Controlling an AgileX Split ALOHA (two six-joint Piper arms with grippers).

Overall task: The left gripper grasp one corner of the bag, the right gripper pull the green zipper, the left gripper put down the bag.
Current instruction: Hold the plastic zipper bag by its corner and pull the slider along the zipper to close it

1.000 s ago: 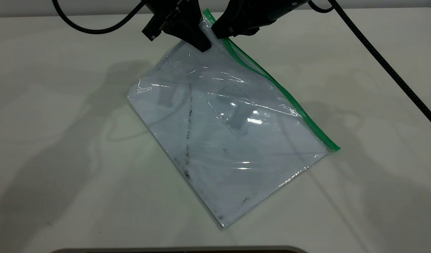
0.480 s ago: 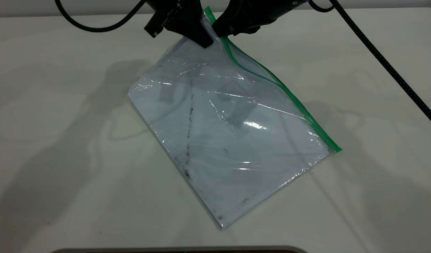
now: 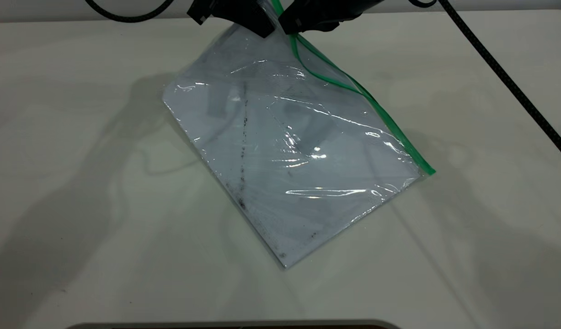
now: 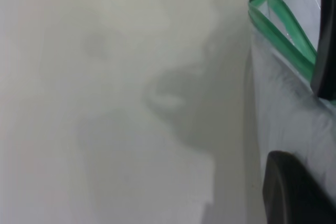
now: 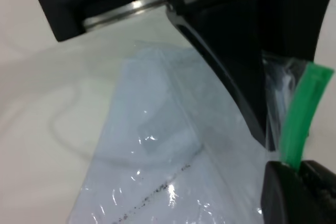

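On my exterior camera the left claw sits at the far edge of the table, clamped on the corner of the bag. From my right wrist camera I can see its narrow wedge jaw pressed flat against the clear plastic, with the green strip end standing up right beside it.

Below that claw, the bag hangs down and toward me. Its held corner is lifted, and its low near corner appears to rest on the table. The white paper shows through the plastic, a dark streak runs lengthwise down it from under the left claw, and the film is creased and glinting.

Just to the right of the left claw, almost touching it, is the right claw. It sits over the top end of the green zipper, and its jaws are together on the strip. The zipper runs away from the right claw down the bag's right edge. Close under that claw the two green tracks stand apart in a loop, and further down they join into a single line to the far right corner.
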